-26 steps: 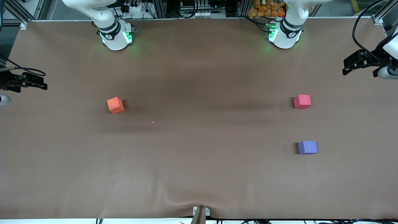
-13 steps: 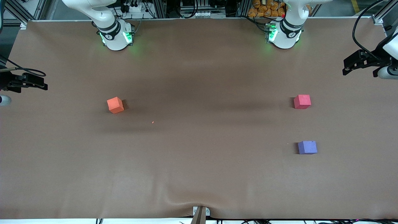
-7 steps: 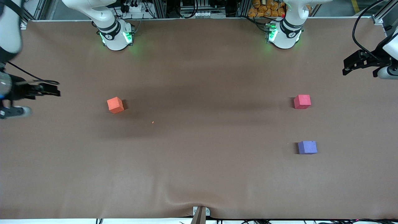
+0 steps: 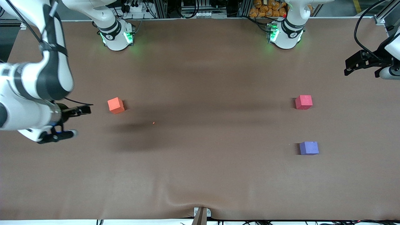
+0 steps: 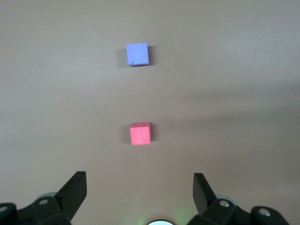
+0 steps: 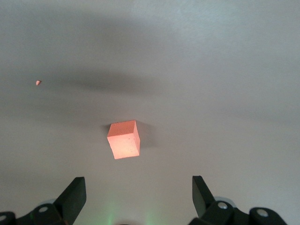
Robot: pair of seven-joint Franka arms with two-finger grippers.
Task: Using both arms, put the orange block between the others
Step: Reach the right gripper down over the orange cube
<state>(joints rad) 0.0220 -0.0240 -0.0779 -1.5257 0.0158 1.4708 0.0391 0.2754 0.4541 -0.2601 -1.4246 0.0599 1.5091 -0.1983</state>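
Note:
The orange block (image 4: 115,105) (image 6: 124,139) lies on the brown table toward the right arm's end. My right gripper (image 4: 76,122) (image 6: 139,187) hangs open over the table just beside it, on the side of the table's end, with nothing between its fingers. The red-pink cube (image 4: 303,102) (image 5: 140,133) and the purple-blue cube (image 4: 309,148) (image 5: 138,54) sit apart toward the left arm's end, the purple-blue one nearer to the front camera. My left gripper (image 4: 347,67) (image 5: 139,187) waits open and empty over that end of the table.
A tiny orange crumb (image 4: 153,122) (image 6: 38,83) lies on the table near the orange block. The brown cover has a wrinkle (image 4: 200,201) at the edge nearest the front camera. The arm bases (image 4: 116,37) (image 4: 286,34) glow green along the edge farthest from it.
The right arm has swung in from the table's end, bringing its open gripper close to the orange block. The left arm and all three cubes have not moved.

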